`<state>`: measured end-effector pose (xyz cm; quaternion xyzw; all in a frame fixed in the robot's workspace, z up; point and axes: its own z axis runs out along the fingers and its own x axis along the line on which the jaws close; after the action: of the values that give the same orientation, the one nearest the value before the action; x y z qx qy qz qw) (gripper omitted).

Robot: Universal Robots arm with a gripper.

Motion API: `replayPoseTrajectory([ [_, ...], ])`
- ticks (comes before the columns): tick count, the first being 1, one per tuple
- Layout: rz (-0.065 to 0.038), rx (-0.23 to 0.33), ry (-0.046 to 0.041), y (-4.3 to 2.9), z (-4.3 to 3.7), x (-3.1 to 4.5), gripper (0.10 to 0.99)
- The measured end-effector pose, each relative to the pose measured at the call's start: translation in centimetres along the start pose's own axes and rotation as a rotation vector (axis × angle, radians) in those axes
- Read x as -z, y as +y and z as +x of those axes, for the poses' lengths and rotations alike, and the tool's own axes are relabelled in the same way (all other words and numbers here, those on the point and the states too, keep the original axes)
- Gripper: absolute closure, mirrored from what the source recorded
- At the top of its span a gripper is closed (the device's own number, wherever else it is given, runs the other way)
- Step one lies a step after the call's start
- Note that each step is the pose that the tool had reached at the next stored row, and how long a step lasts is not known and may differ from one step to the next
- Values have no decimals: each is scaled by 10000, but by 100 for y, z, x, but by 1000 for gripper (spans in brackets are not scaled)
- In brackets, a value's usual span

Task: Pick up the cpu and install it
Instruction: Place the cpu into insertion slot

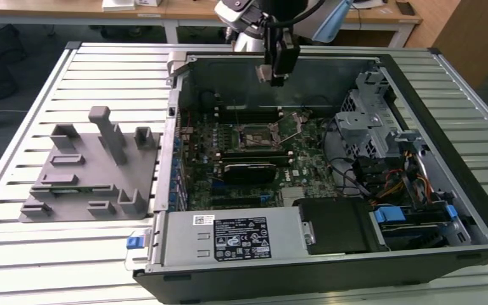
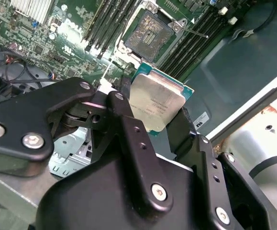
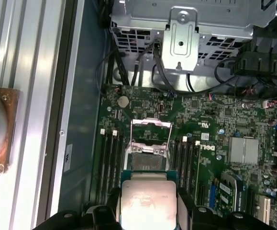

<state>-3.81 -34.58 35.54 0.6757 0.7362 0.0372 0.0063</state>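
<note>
Silvery-white on top with a greenish rim, the small flat square cpu (image 2: 156,100) sits between the two fingers (image 2: 128,120) of the black metal gripper (image 1: 276,76), which are closed onto its opposite edges. In the exterior view the gripper hangs over the open black computer case (image 1: 312,279), near its far wall. In both wrist views the cpu is held above the green motherboard (image 3: 215,110), apart from the open square socket (image 3: 148,143).
</note>
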Motion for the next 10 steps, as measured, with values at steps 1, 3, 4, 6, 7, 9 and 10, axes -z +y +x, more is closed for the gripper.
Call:
replayPoseTrajectory([
  [1,0,-16,0,-1,-1,-14,541],
  [3,-1,-82,-5,-4,-2,-30,541],
  [4,-3,-136,-8,-7,-3,-37,541],
  [6,-7,-222,-14,-15,-7,-49,541],
  [7,-8,-259,-17,-19,-9,-55,541],
  [9,-8,-295,-21,-21,-10,-65,541],
  [10,-8,-298,-21,-21,-10,-68,541],
])
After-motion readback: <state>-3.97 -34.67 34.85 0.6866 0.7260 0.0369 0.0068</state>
